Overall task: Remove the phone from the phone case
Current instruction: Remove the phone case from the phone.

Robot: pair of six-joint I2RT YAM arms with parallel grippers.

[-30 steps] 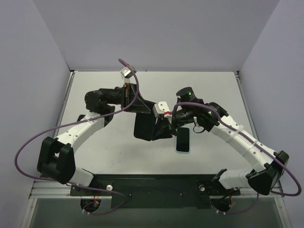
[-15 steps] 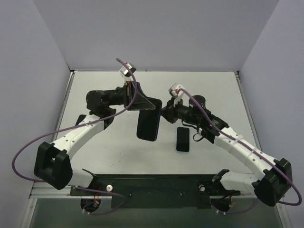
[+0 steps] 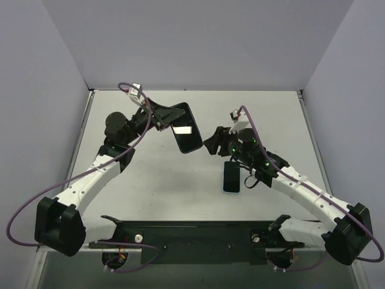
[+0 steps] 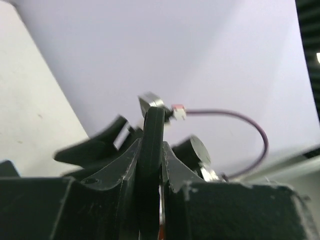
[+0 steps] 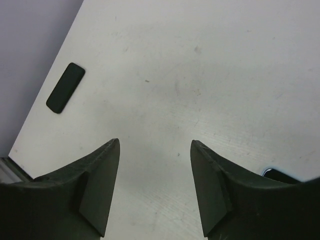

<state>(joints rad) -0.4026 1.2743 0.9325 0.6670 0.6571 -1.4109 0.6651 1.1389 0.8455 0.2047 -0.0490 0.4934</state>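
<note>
Separation was not yet done, by my reading: a dark-faced slab with a pale blue rim (image 3: 231, 176) lay flat on the white surface (image 3: 271, 114), near your right hand (image 5: 155, 155), while the phone, still in its black case (image 3: 186, 133), was up in the air, well apart from it. I took the black slab for the phone in its case and the blue-rimmed one for another thing, though the pictures did not settle that beyond doubt. Your left hand (image 3: 165, 117) was clamped on one end of the case, its fingers (image 4: 125, 175) pinching the thin slab from both faces, as the left wrist view showed plainly. Your right hand stood with its fingers (image 5: 100, 190) apart and nothing between them, over bare surface; only a corner of the blue-rimmed slab showed at the lower right of its wrist view. The step in hand was to get the phone out of its case. You wanted to keep the phone and case up in the air with the left hand, for the right hand to work on. You also wanted to keep the right hand near the held phone, ready to close again.
</note>
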